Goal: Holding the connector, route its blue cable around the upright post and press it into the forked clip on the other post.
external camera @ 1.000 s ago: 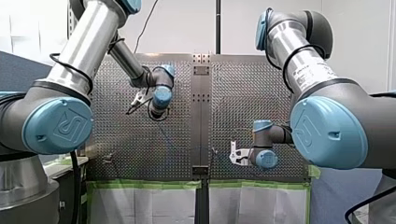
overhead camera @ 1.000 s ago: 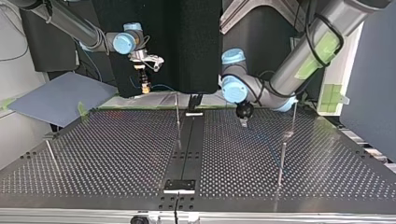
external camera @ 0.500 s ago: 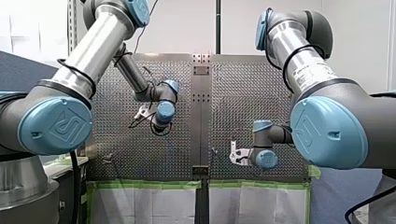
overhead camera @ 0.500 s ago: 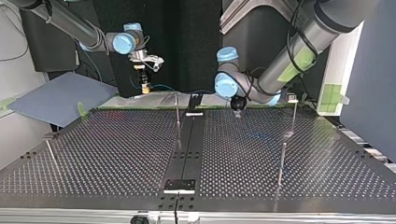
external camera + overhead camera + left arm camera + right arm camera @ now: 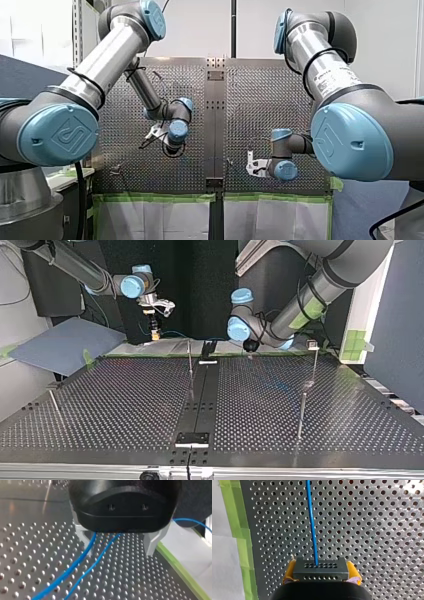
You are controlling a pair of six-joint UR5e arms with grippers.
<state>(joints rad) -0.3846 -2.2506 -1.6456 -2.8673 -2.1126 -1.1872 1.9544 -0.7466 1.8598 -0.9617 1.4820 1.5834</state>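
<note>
Fingers (image 5: 353, 573) of my right gripper (image 5: 320, 573), right wrist view: the yellow pads pinch the two ends of the dark connector (image 5: 320, 567), which sits crosswise between them. The blue cable (image 5: 312, 525) leaves the connector's face and runs straight ahead of the fingers over the upright perforated panel (image 5: 374, 517). The connector's long axis runs across the gripper.

Left wrist view: my left gripper (image 5: 116, 540) has its fingers spread and pinches nothing. Two runs of the blue cable pass through the gap, closer to one finger than the other, and go on ahead over the panel. Whether they touch that finger, I cannot tell.

Front view: the left gripper hangs further out over the panel than the right gripper and well apart from it. The cable is too thin to trace here.

Top view: the right gripper holds the connector up near the panel's taped edge. The left gripper is close in front of the panel, between a thin upright post (image 5: 190, 357) and a post with a small block on top (image 5: 313, 345). That block is probably the forked clip, but it is too small to be sure.

Judgement: the cable lies inside the left fingers' gap, so my left arm is the nearer one to steer it. The right arm only anchors the connector end.
</note>
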